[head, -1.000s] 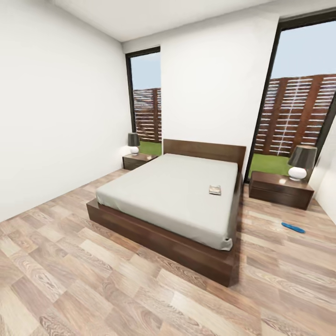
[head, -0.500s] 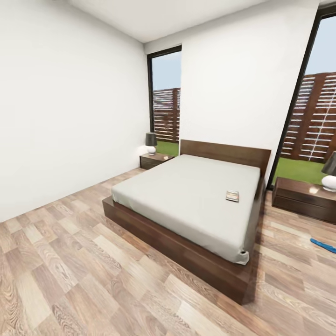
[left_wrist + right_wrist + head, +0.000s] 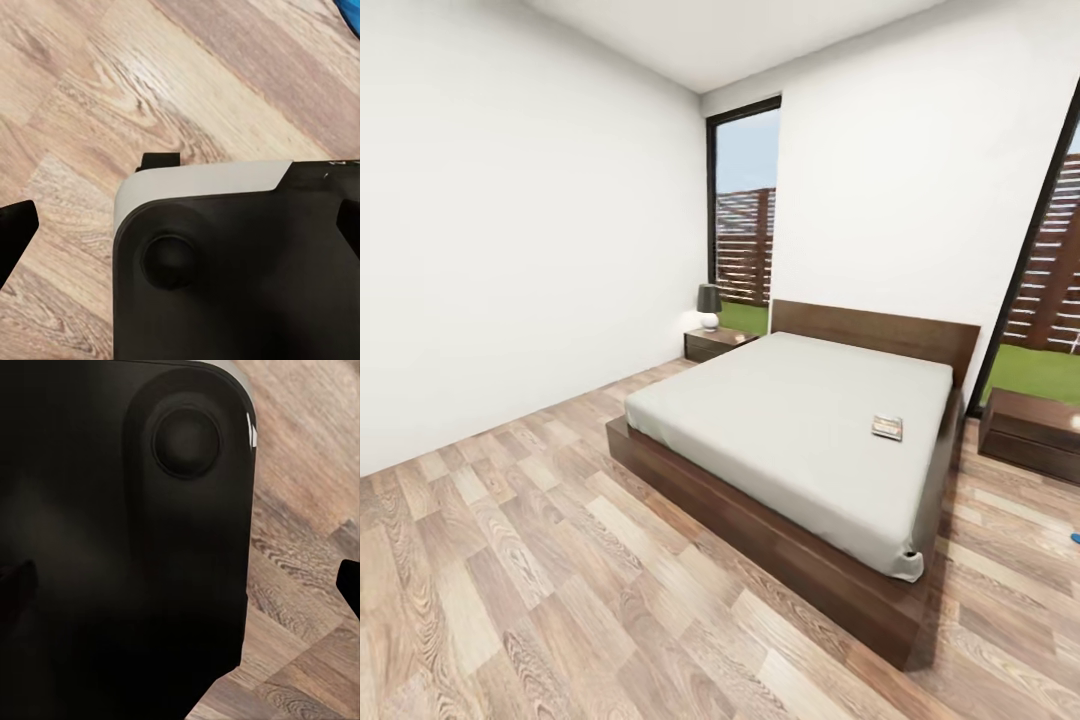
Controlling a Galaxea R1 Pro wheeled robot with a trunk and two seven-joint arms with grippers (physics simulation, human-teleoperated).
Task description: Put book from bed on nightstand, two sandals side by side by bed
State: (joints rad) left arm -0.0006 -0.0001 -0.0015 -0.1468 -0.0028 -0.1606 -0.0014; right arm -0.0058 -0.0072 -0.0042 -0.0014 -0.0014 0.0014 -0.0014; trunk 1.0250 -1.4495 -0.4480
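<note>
Approach phase, nothing grabbed yet. Book lying on the bed mattress, over toward the right-hand nightstand. Blue sandal barely peeking in on the floor. Both claws wide open, empty. Next up: rolling close enough to reach the book.

bright even daylight | soft shadows | wide-angle edge stretch | right wrist dark
</note>
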